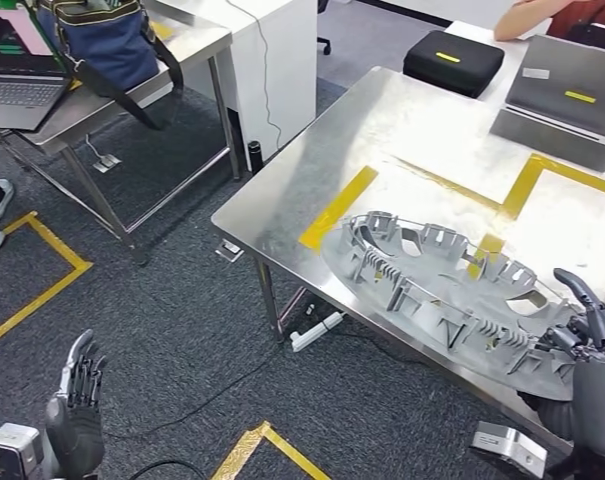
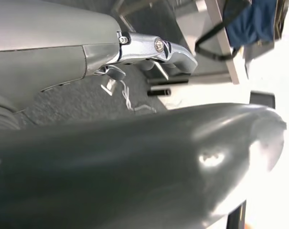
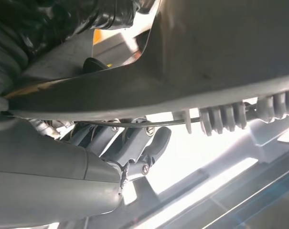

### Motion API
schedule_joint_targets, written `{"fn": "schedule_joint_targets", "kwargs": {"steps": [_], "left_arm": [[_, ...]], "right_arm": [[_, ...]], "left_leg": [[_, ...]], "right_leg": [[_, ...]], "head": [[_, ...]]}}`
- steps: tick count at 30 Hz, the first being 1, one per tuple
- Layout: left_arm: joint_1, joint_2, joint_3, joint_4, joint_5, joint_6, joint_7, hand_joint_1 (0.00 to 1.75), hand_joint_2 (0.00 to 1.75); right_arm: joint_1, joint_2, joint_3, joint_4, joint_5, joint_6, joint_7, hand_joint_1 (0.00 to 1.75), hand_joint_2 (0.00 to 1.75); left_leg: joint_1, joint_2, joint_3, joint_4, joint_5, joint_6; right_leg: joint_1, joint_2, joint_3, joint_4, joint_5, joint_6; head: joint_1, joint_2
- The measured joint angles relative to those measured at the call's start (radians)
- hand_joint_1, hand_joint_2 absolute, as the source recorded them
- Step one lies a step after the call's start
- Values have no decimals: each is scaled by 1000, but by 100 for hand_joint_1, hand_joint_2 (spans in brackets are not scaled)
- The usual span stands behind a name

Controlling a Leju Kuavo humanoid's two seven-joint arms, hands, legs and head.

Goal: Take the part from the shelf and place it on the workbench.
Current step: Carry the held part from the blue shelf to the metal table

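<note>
My right hand [image 1: 586, 345] grips the near right end of the part [image 1: 442, 290], a wide grey oval moulding with ribbed clips and cut-outs. My thumb arches over its upper face while my other fingers [image 3: 135, 143] curl beneath its rim. From my hand the part stretches away to my left and forward. It is held in the air above the steel workbench [image 1: 344, 160], across the yellow tape lines [image 1: 337, 208], and the end in my grasp juts just past the bench's near edge. My left hand [image 1: 76, 400] is well apart from the part, low on my other side above the dark carpet, fingers extended and holding nothing. Beyond the part, farther along the bench from my right hand, sit a black case [image 1: 453, 62] and a grey laptop [image 1: 565, 95].
</note>
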Motion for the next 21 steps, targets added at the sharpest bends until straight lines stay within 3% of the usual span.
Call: {"fn": "schedule_joint_targets", "kwargs": {"steps": [1,3,5,7,9,10,11,13,15,16,18,19,21], "left_arm": [[0,1,0,0,1,0,0,0,0],[-3,1,0,0,2,0,0,0,0],[-5,2,-1,0,3,-1,-1,0,0],[-6,2,-1,0,5,-2,0,0,0],[-8,3,-2,0,7,-2,1,0,0],[-10,4,-2,0,9,-3,2,0,0],[-12,4,-3,1,9,-3,3,0,0],[-17,6,-5,1,11,-3,4,0,0],[-20,7,-6,1,13,-3,6,0,0],[-22,8,-7,1,14,-2,7,0,0],[-27,10,-12,1,17,-1,8,0,0],[-30,12,-14,1,18,0,8,0,0],[-31,15,-17,1,19,2,8,0,0]], "right_arm": [[-2,0,-4,1,-2,3,2,175,175],[-2,0,-14,3,-8,7,4,175,175],[-3,-1,-23,5,-12,11,4,175,175],[-13,-3,-30,9,-20,22,8,175,175],[-25,-4,-39,16,-30,42,15,175,175],[-30,-5,-45,20,-35,53,18,175,175],[-34,-5,-50,25,-38,62,21,175,175],[-44,-7,-61,34,-45,78,25,175,175],[-58,-8,-70,43,-55,96,29,175,175],[-66,-9,-74,47,-60,105,30,175,175],[-77,-10,-79,56,-66,119,31,175,175],[-80,-10,-81,59,-66,123,31,175,175],[-86,-10,-83,65,-66,127,31,175,175]], "left_leg": [[-1,-9,5,-14,-1,3],[-2,15,10,-30,5,1],[4,46,18,-49,13,3],[6,78,21,-57,16,6],[6,112,20,-56,14,6],[7,127,21,-56,13,4],[9,141,22,-55,10,2],[10,165,24,-48,3,-9],[6,184,26,-38,-7,-22],[3,193,27,-36,-9,-28],[4,208,31,-34,-14,-38],[7,198,31,-27,-23,-44],[12,150,5,41,-70,-52]], "right_leg": [[-4,13,-5,0,3,6],[-9,30,-16,-2,8,19],[-5,-16,-37,26,-13,30],[-3,-83,-90,130,-73,41],[-8,-104,-145,245,-116,52],[-11,-108,-150,260,-112,57],[-14,-114,-134,234,-90,61],[-16,-153,-56,97,-31,67],[-13,-183,2,0,-5,56],[-11,-184,7,-9,-8,47],[-11,-160,5,-6,-6,29],[-11,-149,4,-7,-4,23],[-14,-128,4,-8,-1,11]], "head": [[0,0],[-2,0],[4,0],[11,0],[12,0],[13,0],[13,0],[14,0],[14,0],[13,0],[10,0],[9,0],[6,0]]}}
